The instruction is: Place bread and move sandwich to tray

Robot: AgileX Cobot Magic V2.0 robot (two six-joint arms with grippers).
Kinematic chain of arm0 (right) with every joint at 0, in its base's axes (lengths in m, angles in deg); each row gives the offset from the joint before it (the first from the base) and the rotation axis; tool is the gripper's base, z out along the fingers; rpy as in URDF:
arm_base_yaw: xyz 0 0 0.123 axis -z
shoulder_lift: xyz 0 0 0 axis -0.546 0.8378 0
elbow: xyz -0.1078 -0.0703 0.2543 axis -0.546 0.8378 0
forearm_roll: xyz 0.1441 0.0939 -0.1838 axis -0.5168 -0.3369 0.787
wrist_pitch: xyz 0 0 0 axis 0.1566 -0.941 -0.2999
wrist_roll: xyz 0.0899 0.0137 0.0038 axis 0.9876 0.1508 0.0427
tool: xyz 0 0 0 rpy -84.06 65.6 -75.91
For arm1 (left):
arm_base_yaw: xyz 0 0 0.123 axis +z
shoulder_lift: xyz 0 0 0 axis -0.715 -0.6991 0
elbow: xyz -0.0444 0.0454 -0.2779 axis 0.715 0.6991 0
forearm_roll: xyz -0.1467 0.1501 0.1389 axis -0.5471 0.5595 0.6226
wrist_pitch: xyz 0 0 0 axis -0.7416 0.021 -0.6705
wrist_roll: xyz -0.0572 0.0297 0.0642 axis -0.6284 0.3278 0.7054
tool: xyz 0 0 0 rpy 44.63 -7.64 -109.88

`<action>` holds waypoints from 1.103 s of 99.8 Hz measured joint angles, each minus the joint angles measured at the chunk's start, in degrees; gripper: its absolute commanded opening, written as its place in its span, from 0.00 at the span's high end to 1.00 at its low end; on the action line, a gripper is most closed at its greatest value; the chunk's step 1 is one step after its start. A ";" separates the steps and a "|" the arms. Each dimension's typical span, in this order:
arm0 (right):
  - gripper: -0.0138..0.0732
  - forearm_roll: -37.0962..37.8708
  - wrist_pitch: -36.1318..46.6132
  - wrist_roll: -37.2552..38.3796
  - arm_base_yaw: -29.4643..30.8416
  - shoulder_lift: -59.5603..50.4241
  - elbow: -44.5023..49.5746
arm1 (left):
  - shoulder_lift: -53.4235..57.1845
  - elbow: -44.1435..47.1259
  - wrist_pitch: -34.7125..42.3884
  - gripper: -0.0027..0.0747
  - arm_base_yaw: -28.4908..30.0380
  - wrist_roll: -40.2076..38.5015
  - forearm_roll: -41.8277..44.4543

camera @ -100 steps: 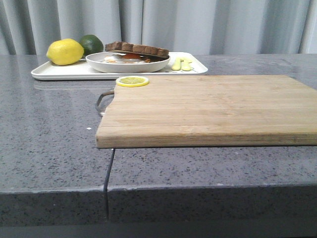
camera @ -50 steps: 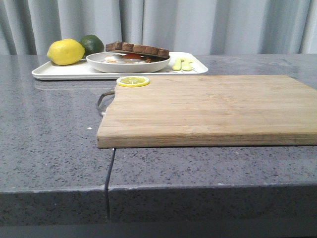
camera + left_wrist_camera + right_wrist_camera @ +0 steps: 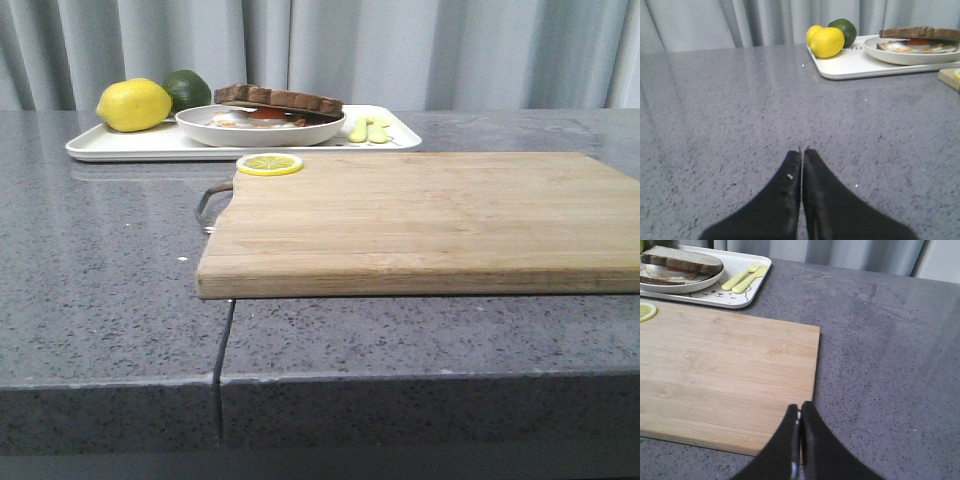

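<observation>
- The tray [image 3: 120,147] is lying at the far left of the grey tabletop [image 3: 100,260], its near rim running just beyond the far edge of the cutting board [image 3: 420,220].
- The plate [image 3: 260,130] is sitting on the tray, and the sandwich [image 3: 278,100] is resting in it, the top slice of bread [image 3: 682,259] covering the egg [image 3: 912,46].
- A lemon [image 3: 134,104] and a lime [image 3: 187,88] are occupying the tray's left end, touching each other; a pale fork and spoon [image 3: 742,278] are lying at its right end beside the bear drawing [image 3: 722,293].
- A lemon slice [image 3: 268,164] is lying on the board's far left corner, close to the tray's rim.
- The cutting board is taking up the middle and right of the tabletop, its near left corner reaching a seam [image 3: 222,350] in the surface; a metal handle [image 3: 208,203] is projecting from its left edge.
- The left end effector [image 3: 802,152] is hanging over bare tabletop well apart from the tray, its fingers pressed together and gripping nothing.
- The right end effector [image 3: 800,409] is hanging over the board's near right corner, its fingers likewise closed tight and empty; open tabletop is stretching beyond the board's right edge.
</observation>
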 measured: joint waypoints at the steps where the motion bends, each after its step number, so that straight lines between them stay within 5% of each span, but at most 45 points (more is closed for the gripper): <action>1: 0.92 0.00 0.00 0.00 0.00 0.00 0.00 | 0.00 0.30 0.00 0.99 0.20 0.00 0.02; 110: 0.92 0.00 -0.11 0.00 0.00 0.00 0.00 | 0.00 2.98 3.28 0.99 1.15 0.00 2.26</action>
